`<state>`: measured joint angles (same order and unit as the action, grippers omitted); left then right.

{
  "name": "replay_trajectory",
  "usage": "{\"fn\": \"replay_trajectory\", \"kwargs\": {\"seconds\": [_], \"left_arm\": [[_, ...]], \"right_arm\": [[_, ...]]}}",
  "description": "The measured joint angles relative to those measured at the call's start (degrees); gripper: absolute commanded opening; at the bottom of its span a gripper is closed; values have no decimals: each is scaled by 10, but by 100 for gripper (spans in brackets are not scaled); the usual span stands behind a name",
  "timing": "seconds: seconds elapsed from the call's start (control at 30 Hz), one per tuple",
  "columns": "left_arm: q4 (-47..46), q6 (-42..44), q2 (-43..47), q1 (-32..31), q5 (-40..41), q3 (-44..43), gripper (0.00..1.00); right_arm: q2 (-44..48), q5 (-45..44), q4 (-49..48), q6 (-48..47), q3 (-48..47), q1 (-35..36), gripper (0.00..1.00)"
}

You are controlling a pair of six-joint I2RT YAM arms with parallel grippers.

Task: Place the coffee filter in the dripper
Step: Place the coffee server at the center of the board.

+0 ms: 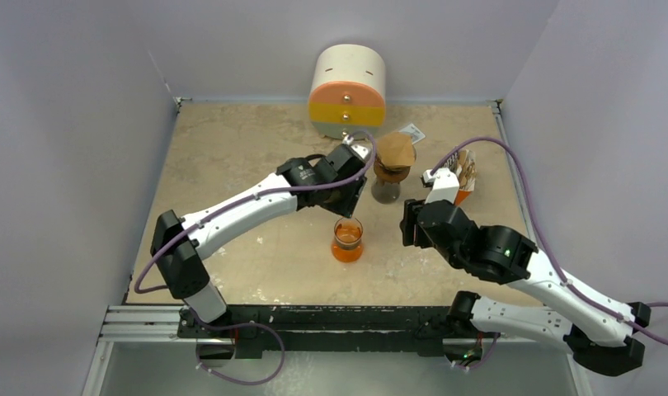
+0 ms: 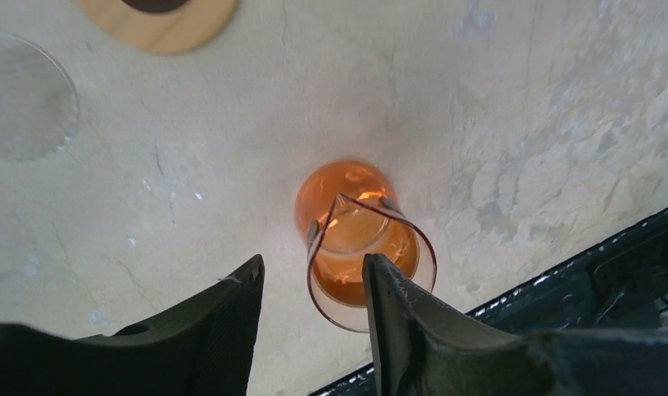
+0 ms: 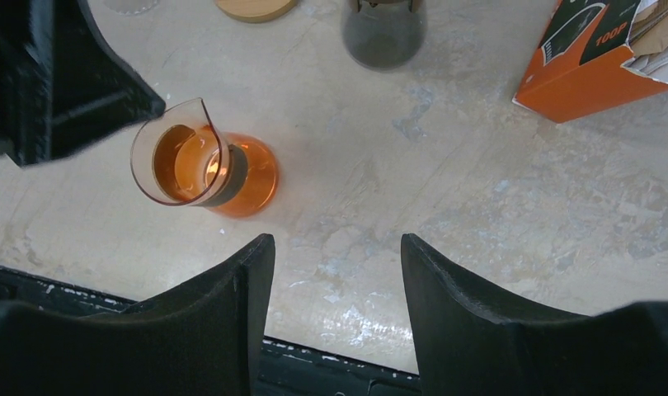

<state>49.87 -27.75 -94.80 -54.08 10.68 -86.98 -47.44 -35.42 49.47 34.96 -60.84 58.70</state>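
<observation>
A brown paper coffee filter [image 1: 395, 150] sits in the top of the dripper [image 1: 390, 173], which stands on a dark glass base [image 3: 384, 33] at the table's back middle. My left gripper [image 1: 350, 201] is open and empty, just left of the dripper and above an orange glass carafe [image 1: 347, 241]. In the left wrist view the carafe [image 2: 347, 223] lies just beyond the left gripper [image 2: 314, 272], partly behind the right finger. My right gripper [image 1: 407, 224] is open and empty, in front of the dripper; in the right wrist view the right gripper [image 3: 337, 247] hangs over bare table.
An orange box of filters [image 1: 463, 174] stands right of the dripper and shows in the right wrist view [image 3: 595, 62]. A white, orange and yellow chest of drawers stands at the back. A wooden disc [image 2: 162, 21] and a clear glass piece [image 2: 21, 99] lie on the table.
</observation>
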Motion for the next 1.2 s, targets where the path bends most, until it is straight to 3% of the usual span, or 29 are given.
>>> {"fn": "replay_trajectory", "kwargs": {"seconds": [0.27, 0.47, 0.7, 0.87, 1.2], "left_arm": [[-1, 40, 4, 111, -26, -64, 47], [-13, 59, -49, 165, -28, -114, 45], [-28, 64, -158, 203, -35, -148, 46], [-38, 63, -224, 217, -36, -169, 56], [-99, 58, -268, 238, -64, -174, 63]], "right_arm": [[19, -1, 0, 0, 0, 0, 61], [21, -1, -1, -1, 0, 0, 60], [19, -1, -5, -3, 0, 0, 60], [19, -1, -5, -5, 0, 0, 61], [19, -1, -4, -5, 0, 0, 61]]}}
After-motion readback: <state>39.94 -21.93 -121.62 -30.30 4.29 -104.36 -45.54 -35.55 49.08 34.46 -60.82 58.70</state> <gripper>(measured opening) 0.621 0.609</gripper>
